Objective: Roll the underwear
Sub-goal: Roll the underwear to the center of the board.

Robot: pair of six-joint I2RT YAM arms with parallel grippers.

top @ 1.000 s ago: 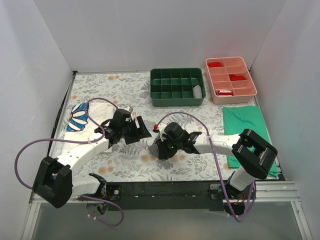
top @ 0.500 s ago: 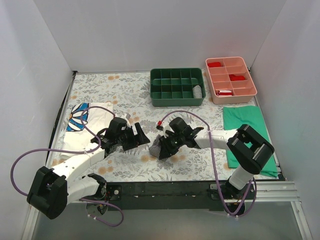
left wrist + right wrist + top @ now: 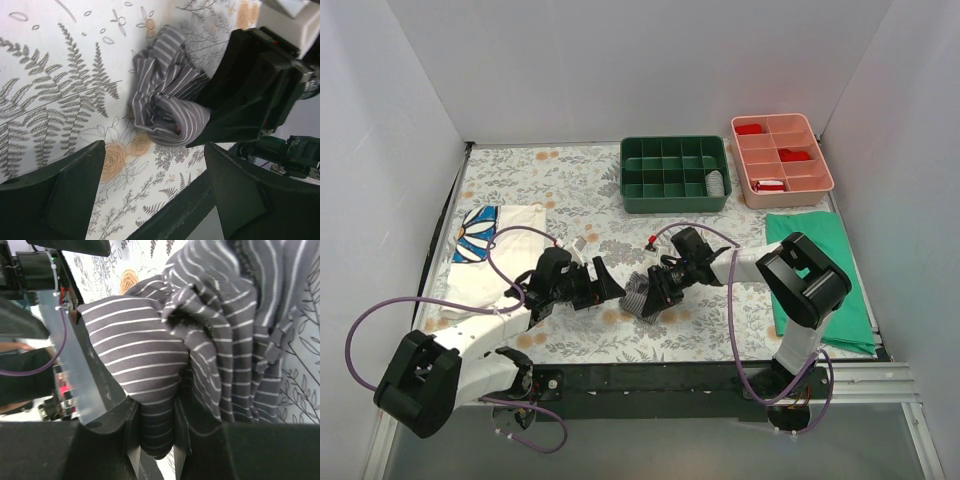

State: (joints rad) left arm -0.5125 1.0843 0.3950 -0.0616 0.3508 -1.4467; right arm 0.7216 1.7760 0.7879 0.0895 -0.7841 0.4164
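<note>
Underwear: a crumpled grey-and-white striped bundle on the floral table cover, near the front edge, between the two grippers.
Left gripper: jaws spread wide, holding nothing, pointed at the bundle.
Right gripper: jaws closed on a fold of the underwear.
Top view only: green tray and pink tray at the back, green cloth on the right, daisy cloth on the left.
Left wrist view only: the cloth's gathered folds lie just beyond the open fingers, apparently not touching them.
Right wrist view only: a striped fold is pinched between the fingers.
</note>
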